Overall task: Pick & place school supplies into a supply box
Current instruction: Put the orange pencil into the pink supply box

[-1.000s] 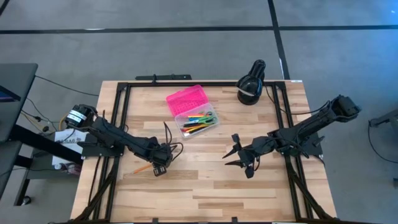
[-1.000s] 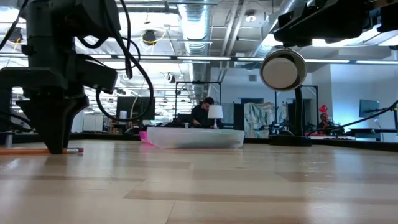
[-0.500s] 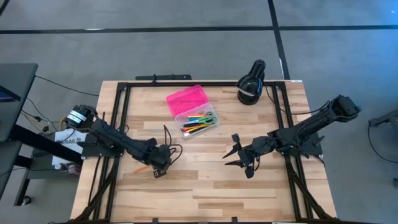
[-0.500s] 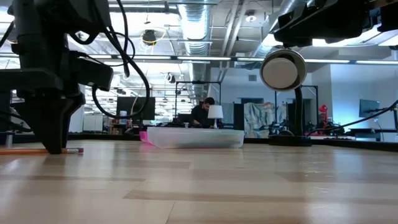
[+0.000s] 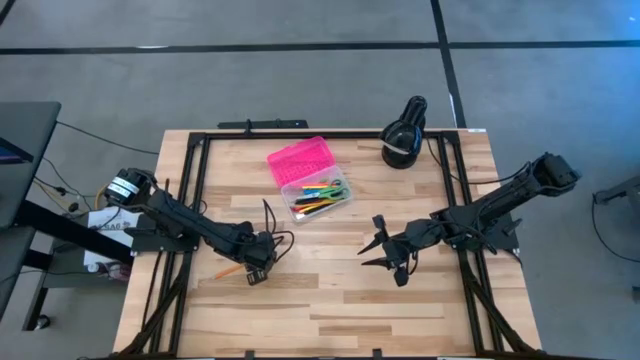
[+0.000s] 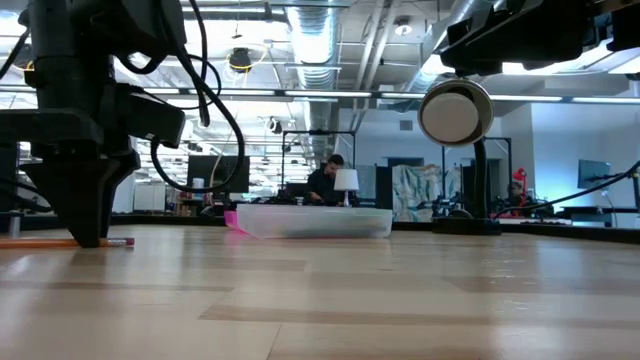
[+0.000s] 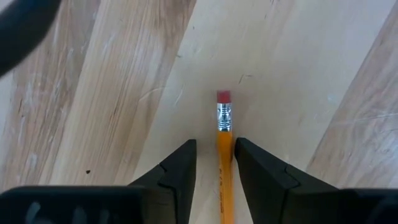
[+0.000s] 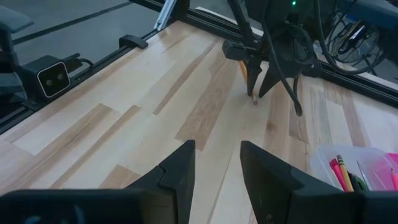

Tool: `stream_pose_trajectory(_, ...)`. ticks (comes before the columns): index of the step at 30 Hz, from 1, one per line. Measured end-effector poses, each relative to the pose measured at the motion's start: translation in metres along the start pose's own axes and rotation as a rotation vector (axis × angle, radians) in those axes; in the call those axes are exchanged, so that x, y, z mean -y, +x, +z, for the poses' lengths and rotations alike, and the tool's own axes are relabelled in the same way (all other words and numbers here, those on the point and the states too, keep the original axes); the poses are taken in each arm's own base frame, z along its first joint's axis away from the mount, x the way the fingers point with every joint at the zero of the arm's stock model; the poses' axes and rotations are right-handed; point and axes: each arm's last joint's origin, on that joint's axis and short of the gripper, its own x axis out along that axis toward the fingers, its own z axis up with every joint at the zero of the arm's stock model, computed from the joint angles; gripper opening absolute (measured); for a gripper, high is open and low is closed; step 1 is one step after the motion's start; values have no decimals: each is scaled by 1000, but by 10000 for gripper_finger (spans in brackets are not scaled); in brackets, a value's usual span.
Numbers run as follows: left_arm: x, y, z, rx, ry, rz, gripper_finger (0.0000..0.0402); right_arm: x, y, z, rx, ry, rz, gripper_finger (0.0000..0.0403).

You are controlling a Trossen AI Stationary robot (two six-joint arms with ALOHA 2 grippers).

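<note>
L gripper (image 7: 214, 163) is down on the table (image 5: 330, 290), fingers apart w/ a yellow pencil (image 7: 224, 155) lying between them, not clamped. Supply box (image 5: 312, 180) sits open near the table's far edge, w/ pens inside. R gripper (image 5: 383, 252) waits mid-table, fingers apart, holding nothing.

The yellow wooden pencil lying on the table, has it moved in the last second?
No. In the low view the yellow wooden pencil lies in the same spot to the left of the clear plastic box, with the left gripper straddling it.
</note>
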Motion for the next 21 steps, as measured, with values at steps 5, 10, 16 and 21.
stream_pose_trajectory(5,0,0,0,0,22,0,110,0,0,0,0,0,0,122)
stream_pose_trajectory(10,0,0,0,-1,40,1,96,0,0,0,0,0,0,122)
stream_pose_trajectory(16,0,0,0,-1,67,0,71,0,0,0,0,-1,0,122)
stream_pose_trajectory(21,0,0,0,-4,87,-4,62,0,0,0,0,-1,0,122)
